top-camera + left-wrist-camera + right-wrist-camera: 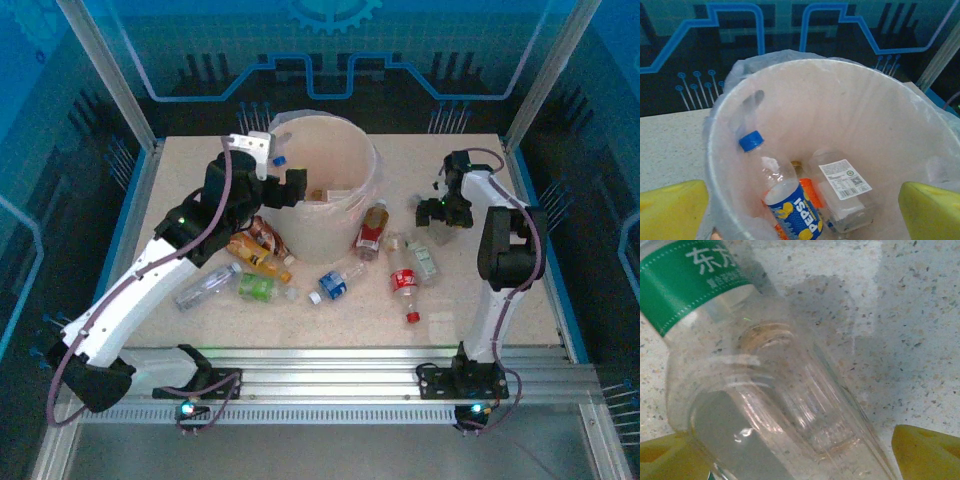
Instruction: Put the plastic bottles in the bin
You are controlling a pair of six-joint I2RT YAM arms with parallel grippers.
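The bin (352, 150) is a white bucket with a clear liner at the table's back middle. My left gripper (283, 176) hangs open over its left rim (805, 62), with its yellow fingertips (670, 207) empty. Inside lie a blue Pepsi bottle (790, 200), a clear bottle with a white label (845, 190) and an orange-labelled one (811, 194). My right gripper (440, 216) is low over a clear green-labelled bottle (755, 375) lying on the table (425, 258). Its jaws (800, 455) stand open on either side of that bottle, with the right fingertip (927, 452) clear of it.
More bottles lie in front of the bin: a red-labelled one (372, 228), another red one (404, 283), a blue-labelled one (335, 283), a green one (258, 288), a clear one (207, 285) and orange ones (255, 250). Blue walls enclose the table.
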